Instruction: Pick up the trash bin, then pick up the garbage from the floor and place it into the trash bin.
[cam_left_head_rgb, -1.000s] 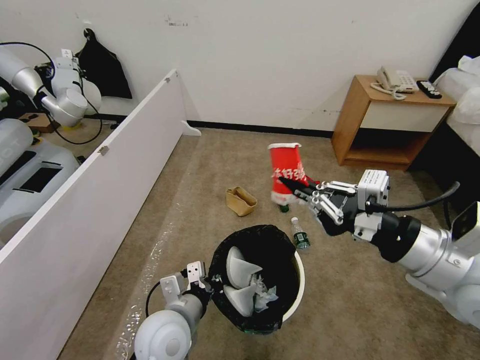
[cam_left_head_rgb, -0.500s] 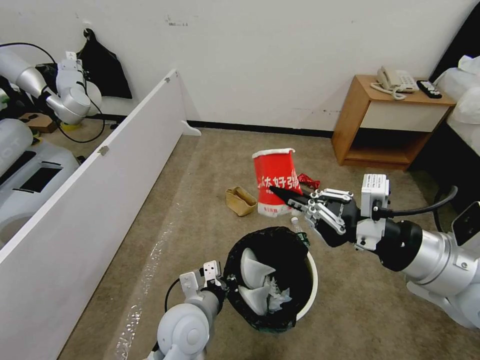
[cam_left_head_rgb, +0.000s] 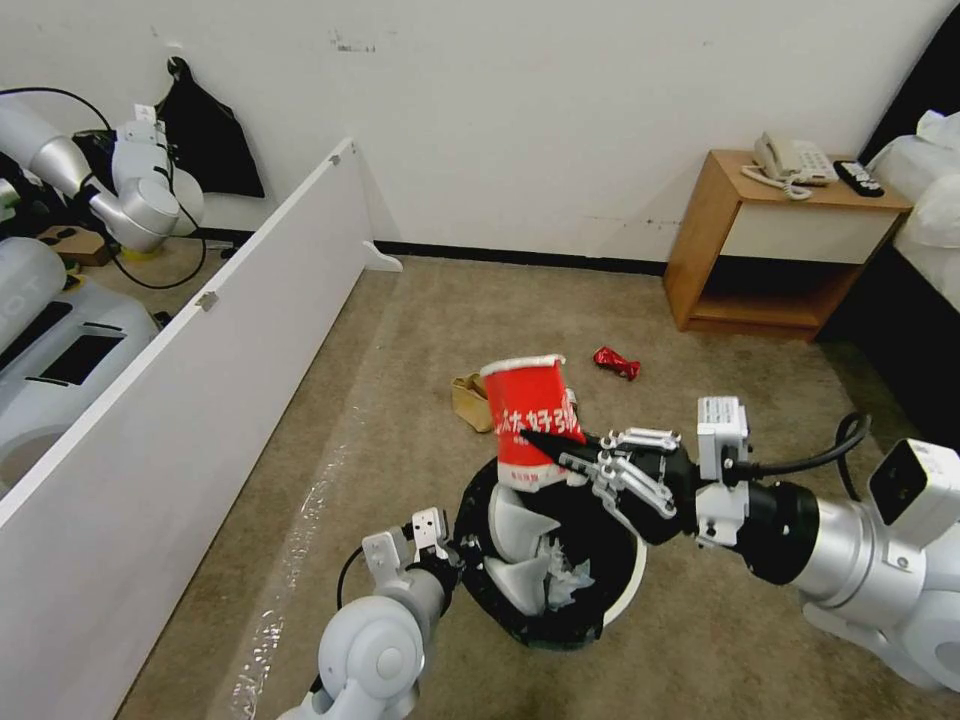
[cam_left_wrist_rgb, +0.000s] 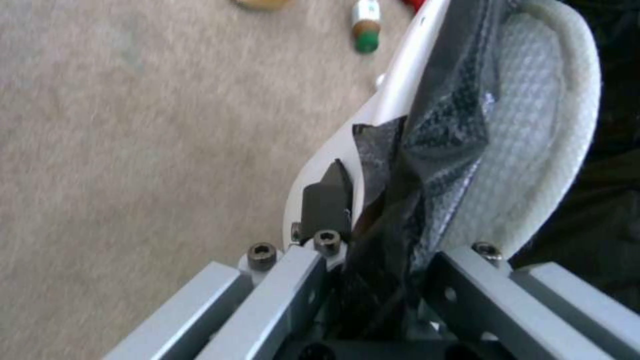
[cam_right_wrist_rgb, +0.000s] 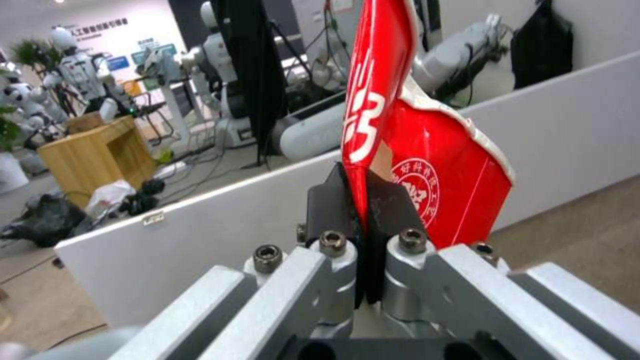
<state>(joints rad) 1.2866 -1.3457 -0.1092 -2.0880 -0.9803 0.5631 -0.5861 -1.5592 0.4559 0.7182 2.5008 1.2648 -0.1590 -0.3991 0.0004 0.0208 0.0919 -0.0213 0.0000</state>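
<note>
Beige carpet runs to the wall, and over it the snack packet (cam_left_head_rgb: 530, 420) hangs upright, pinched at its right side by the right gripper (cam_left_head_rgb: 535, 440), just above the far rim of the trash bin (cam_left_head_rgb: 625, 590), presumably ready to be dropped in. Clamped on the bin's near rim and black liner, the left gripper (cam_left_head_rgb: 440, 555) steadies it. Inside lie two white slippers (cam_left_head_rgb: 515, 545) and crumpled tissue (cam_left_head_rgb: 565, 580). A tan paper bag (cam_left_head_rgb: 468, 398) and red wrapper (cam_left_head_rgb: 615, 362) lie beyond.

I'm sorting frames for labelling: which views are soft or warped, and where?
Head view: sharp, wide-angle bend at the white panel. Left wrist view: soft; carpet and far bottle blurred beside the trash bin. Right wrist view: snack packet fairly clear, the room behind hazy.
</note>
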